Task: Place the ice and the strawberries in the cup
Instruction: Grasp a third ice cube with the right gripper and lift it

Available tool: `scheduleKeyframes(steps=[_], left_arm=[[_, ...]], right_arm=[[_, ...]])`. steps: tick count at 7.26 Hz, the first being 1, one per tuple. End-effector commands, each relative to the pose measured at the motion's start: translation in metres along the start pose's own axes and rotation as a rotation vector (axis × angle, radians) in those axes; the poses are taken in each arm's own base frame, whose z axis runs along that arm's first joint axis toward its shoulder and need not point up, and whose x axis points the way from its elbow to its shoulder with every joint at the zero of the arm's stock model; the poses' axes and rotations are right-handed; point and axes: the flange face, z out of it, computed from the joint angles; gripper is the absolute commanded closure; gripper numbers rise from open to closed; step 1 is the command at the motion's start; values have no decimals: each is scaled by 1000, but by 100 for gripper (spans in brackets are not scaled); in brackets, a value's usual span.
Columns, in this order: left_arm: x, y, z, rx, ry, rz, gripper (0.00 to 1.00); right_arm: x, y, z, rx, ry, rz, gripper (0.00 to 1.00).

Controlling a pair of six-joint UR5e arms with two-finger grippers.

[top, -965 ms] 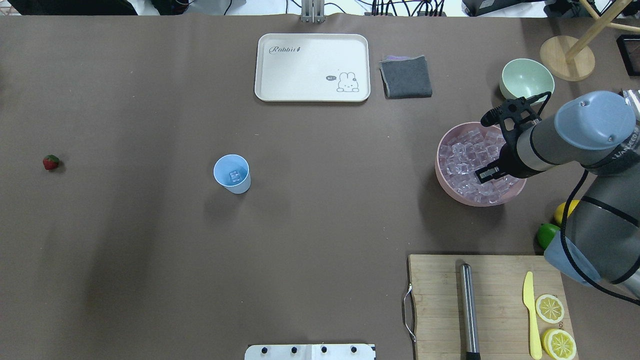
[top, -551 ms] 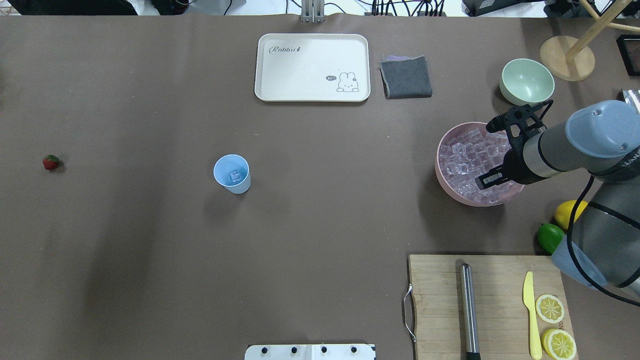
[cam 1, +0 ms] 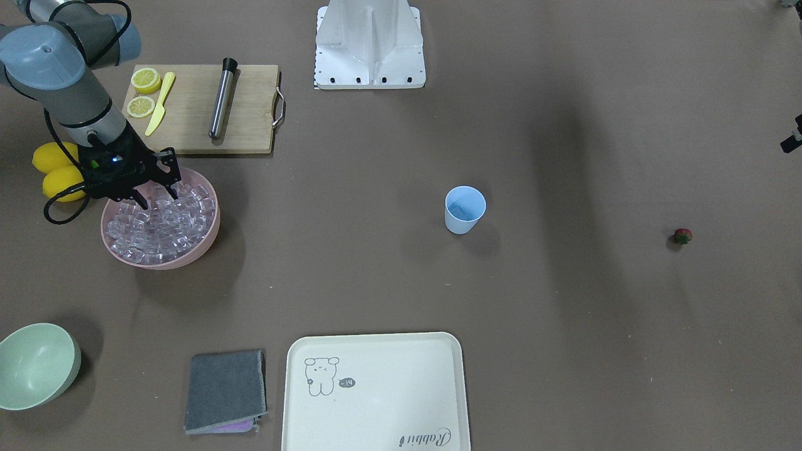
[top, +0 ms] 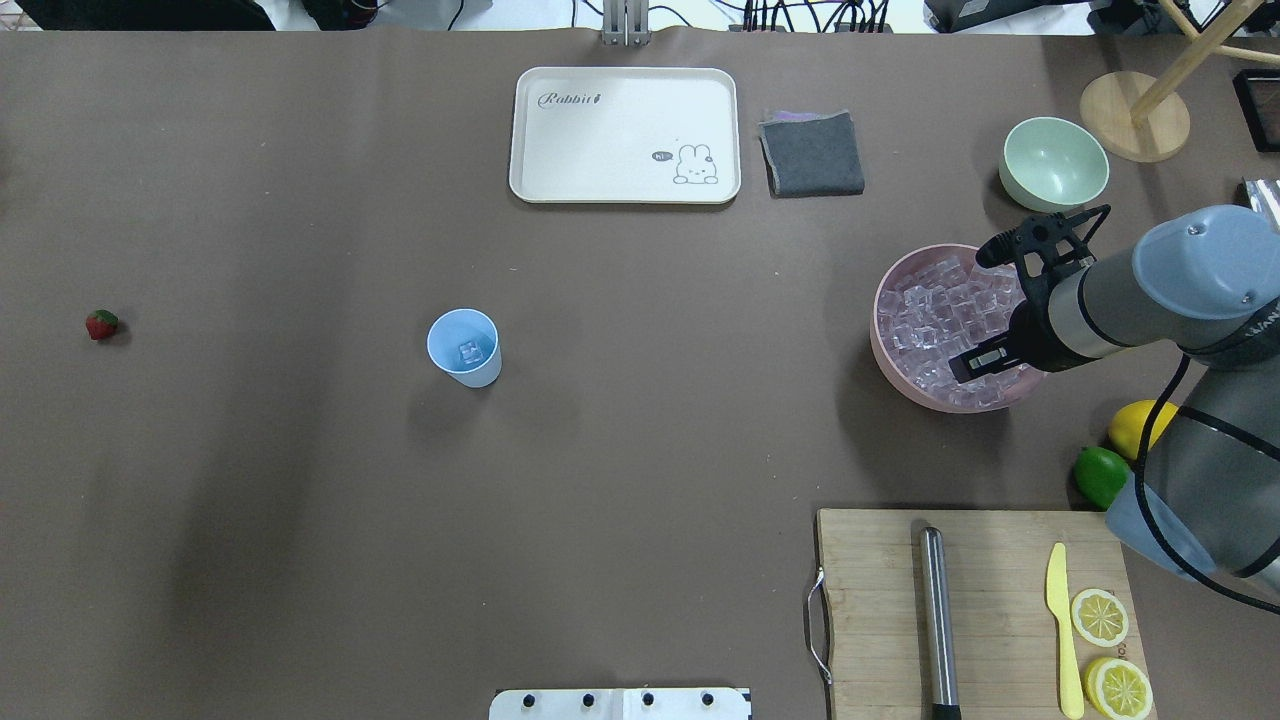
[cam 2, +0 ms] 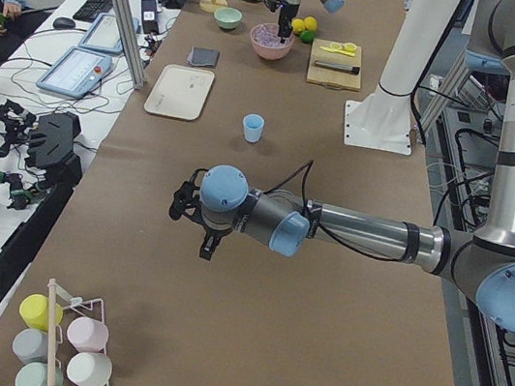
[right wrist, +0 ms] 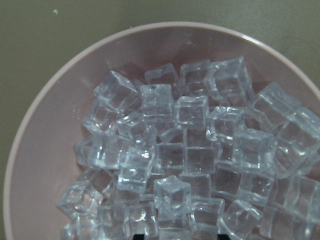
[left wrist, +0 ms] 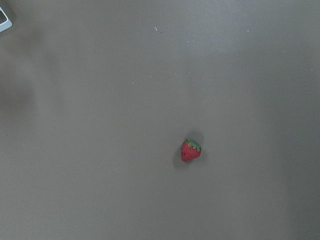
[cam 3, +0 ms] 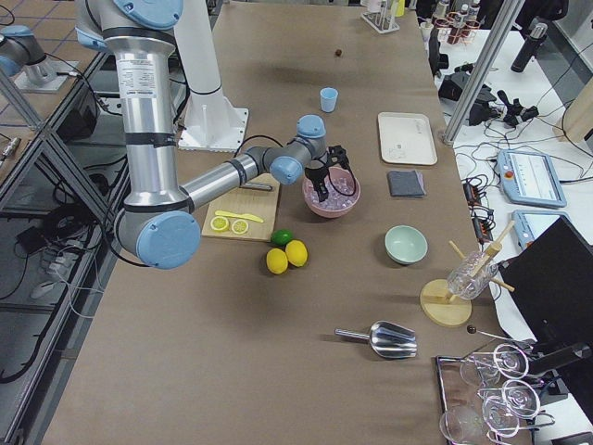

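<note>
The light-blue cup (top: 463, 347) stands upright mid-table with one ice cube (top: 468, 351) in it; it also shows in the front view (cam 1: 465, 210). The ice pile (top: 935, 315) fills the pink bowl (top: 885, 352) on the right. My right gripper (cam 1: 156, 199) is open, pointing down just above the ice (right wrist: 190, 160) at the bowl's near side. The strawberry (top: 101, 324) lies alone far left and shows in the left wrist view (left wrist: 190, 150). My left gripper (cam 2: 191, 227) hovers high above the table near the strawberry; it is open.
A white tray (top: 625, 135), a grey cloth (top: 812, 153) and a pale green bowl (top: 1054, 160) lie at the back. A cutting board (top: 880, 600) with a metal rod, yellow knife and lemon slices is front right. A lemon (top: 1135, 420) and a lime (top: 1098, 474) sit beside the right arm.
The right arm has shifted a little rightward and toward the robot over the pink bowl. The cup and the strawberry have not moved.
</note>
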Motion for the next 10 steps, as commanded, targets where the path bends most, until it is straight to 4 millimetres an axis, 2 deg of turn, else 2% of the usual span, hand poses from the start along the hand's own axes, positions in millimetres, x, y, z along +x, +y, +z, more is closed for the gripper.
scheduleKeyframes(steps=[1,5,7,8,9,10], left_arm=[[1,0,0,1,0,2,2],[1,0,0,1,0,2,2],[0,0,-1,2,-1,1,2],[1,0,0,1,1,2,2],[0,0,0,1,1,0,2],[0,0,0,0,0,1,2]], right_arm=[[-1,2,6,-8,2,20,44],[-5,6,11,-18,4,17,47],[-6,7,12,-21,3,16,55],[-8,6,10,-21,-3,13,73],[-12,4,5,-13,-14,9,100],[-15,1,-2,2,-20,5,100]])
